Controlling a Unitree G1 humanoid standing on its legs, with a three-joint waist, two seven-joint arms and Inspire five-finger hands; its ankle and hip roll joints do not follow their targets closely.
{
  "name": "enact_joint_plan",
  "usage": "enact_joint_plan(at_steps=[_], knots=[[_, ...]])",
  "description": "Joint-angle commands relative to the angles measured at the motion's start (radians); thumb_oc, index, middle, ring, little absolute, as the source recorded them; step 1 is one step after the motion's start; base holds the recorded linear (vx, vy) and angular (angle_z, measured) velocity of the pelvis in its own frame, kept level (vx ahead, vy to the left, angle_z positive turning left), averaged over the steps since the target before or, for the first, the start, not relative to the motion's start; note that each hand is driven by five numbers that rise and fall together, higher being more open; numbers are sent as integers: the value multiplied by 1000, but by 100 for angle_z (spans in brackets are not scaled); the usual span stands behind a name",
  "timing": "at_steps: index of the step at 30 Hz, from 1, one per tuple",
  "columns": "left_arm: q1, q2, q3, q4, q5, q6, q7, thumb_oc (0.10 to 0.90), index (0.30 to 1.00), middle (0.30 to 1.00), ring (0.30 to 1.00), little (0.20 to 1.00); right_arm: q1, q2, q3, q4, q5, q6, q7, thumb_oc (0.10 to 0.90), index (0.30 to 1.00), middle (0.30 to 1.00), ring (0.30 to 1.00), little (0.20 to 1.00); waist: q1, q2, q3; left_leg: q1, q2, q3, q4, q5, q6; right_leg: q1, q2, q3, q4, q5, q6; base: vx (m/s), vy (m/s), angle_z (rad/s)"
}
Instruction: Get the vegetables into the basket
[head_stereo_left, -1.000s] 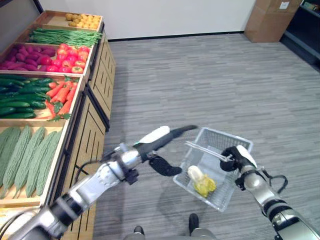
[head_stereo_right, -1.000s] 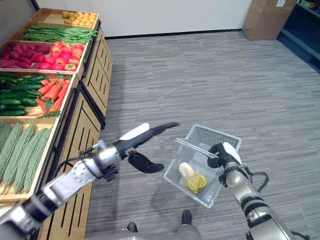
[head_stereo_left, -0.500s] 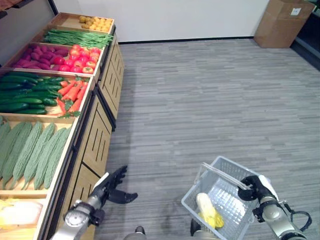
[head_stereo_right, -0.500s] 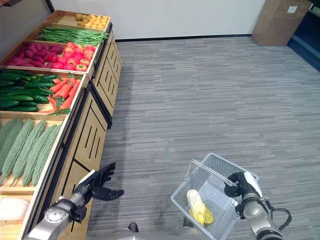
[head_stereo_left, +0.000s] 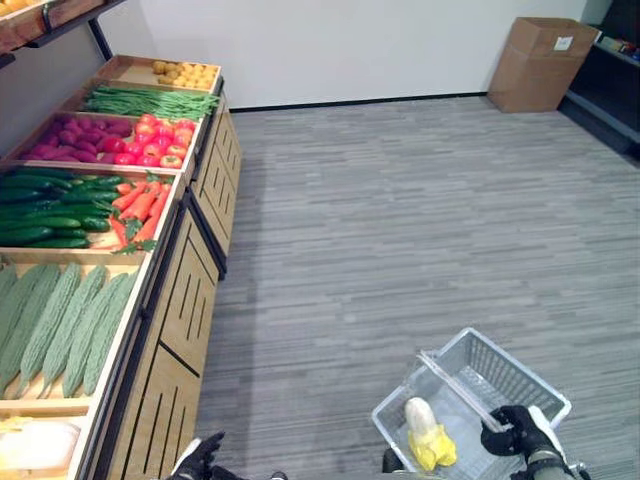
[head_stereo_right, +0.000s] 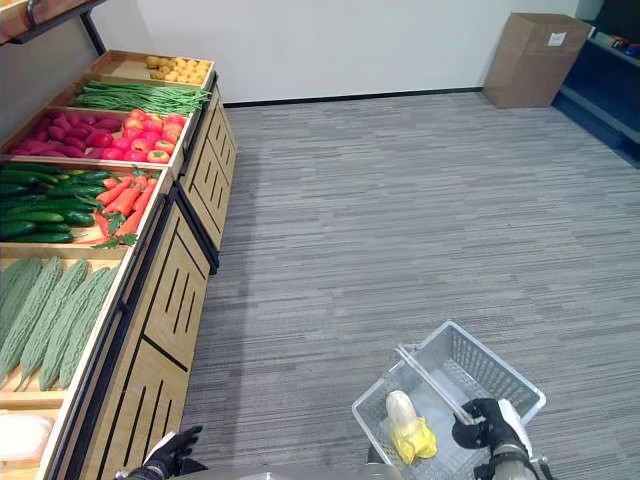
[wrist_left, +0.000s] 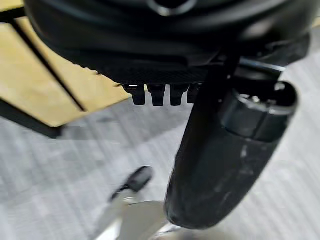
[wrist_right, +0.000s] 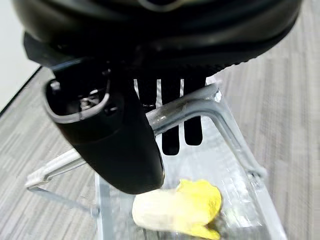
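Basket (head_stereo_left: 520, 372): near right, hanging by its handle (wrist_right: 190, 107); your right hand (head_stereo_right: 488, 428) is curled round that.
Loaded: one yellow-leaved cabbage (head_stereo_left: 428, 440) inside.
Left hand (head_stereo_right: 168, 452): near left beside the produce stand (head_stereo_left: 190, 290), fingers relaxed, empty.
Next: reach for another vegetable.

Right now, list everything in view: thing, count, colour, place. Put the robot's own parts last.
Plastic basket: one, silver, on the robot's right, hanging by its handle.
Cabbage: one, white and yellow, inside the basket.
Wooden produce stand: one, light wood, along the left.
Bitter gourds: several, pale green, near crate.
Cucumbers: many, dark green, next crate.
Carrots: several, orange, beside the cucumbers.
Tomatoes: many, red, farther crate.
Green beans: a heap, green, beyond.
Cardboard box: one, brown, far right by the wall.
Right hand: dark, curled round the basket's handle.
Left hand: dark, low by the stand, holding nothing.
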Motion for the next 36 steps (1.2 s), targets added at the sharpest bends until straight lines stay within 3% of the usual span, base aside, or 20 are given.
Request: enact_joint_plan(at_steps=[1,7,13,18,22,26,28,30,33,36], knots=[[-32,3,13,15,42,0,47,900,1000,1000,1000,1000,-81,-42,-61,-63,59,-85,-36,400,300,300,300,300,-8,-18,25,-5,3,-11,6,8,-30,62,-54,-48,13,0,67,28,19,-8],[-38,-10,19,9,0,1,57,900,1000,1000,1000,1000,-94,-28,-49,-27,83,-83,-32,400,300,300,300,300,-2,-26,54,-4,-11,-3,27,8,-18,57,-64,-35,34,-9,66,5,45,-3],[-63,-3,0,-3,-34,2,56,900,1000,1000,1000,1000,-132,-23,-65,26,117,-74,-48,400,300,300,300,300,3,-47,83,-63,-35,-4,97,-35,6,18,-99,-18,83,-3,80,-22,103,-2],[-92,15,-11,-20,-51,4,63,900,1000,1000,1000,1000,-170,-13,-59,78,142,-62,-52,400,300,300,300,300,6,-60,114,-61,-64,2,79,-55,41,-51,-128,17,181,40,101,-27,161,-2],[-91,45,-1,-103,-102,-14,65,900,1000,1000,1000,1000,-204,-13,-35,113,141,-57,-47,400,300,300,300,300,24,-51,149,-35,-68,13,60,-62,63,-135,-121,15,360,59,105,7,115,-14],[-100,51,39,-89,-175,-25,99,900,1000,1000,1000,1000,-217,3,-30,145,163,-69,-56,400,300,300,300,300,13,-47,171,4,-77,-10,42,-72,58,-200,-68,54,327,44,90,119,37,5],[-119,39,68,-37,-206,-19,113,900,1000,1000,1000,1000,-228,10,-25,167,174,-70,-62,400,300,300,300,300,9,-55,174,19,-85,-14,39,-85,49,-217,-83,43,240,59,91,210,-83,16],[-129,15,79,-11,-222,-18,123,900,1000,1000,1000,1000,-226,19,-13,166,169,-65,-64,400,300,300,300,300,-23,-62,172,61,-90,-50,61,-131,32,-244,-94,78,132,103,109,443,-189,32],[-113,1,76,-4,-224,-16,117,900,1000,1000,1000,1000,-210,16,-11,161,162,-61,-55,400,300,300,300,300,-33,-58,159,101,-87,-74,59,-151,19,-239,-84,76,147,101,107,318,-201,68],[-103,-17,72,16,-232,-12,113,900,1000,1000,1000,1000,-222,-9,-7,166,161,-62,-50,400,300,300,300,300,-35,-33,137,121,-42,-100,70,-146,-6,-232,-51,29,201,56,79,223,-236,32]])
